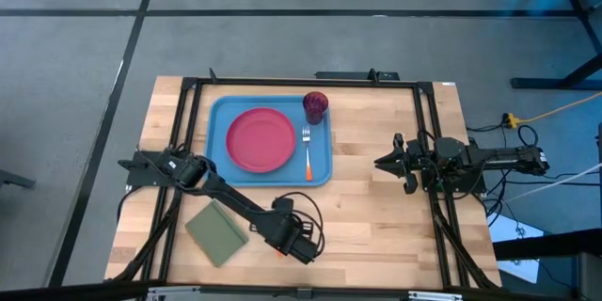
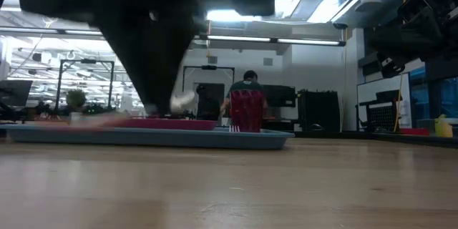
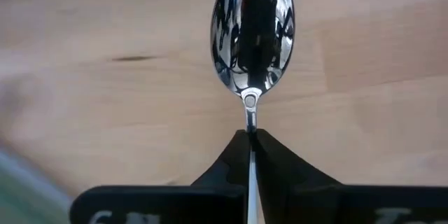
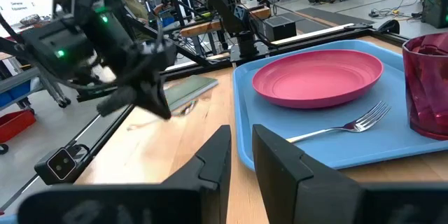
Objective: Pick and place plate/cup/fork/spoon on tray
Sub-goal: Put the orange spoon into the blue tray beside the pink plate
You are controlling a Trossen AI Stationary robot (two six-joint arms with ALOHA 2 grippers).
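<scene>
Left end effector (image 3: pixel 250 143): pinching the spoon (image 3: pixel 252 31) by its handle, over the bench's near edge.
Right end effector (image 4: pixel 240 147): slightly spread, right of the tray (image 1: pixel 218 113).
Tray: carries plate (image 1: pixel 261 138), cup (image 1: pixel 315 106), fork (image 1: pixel 307 150).

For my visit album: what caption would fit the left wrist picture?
Left pincer shut on the spoon, its shiny bowl held out over the wooden table.
</scene>
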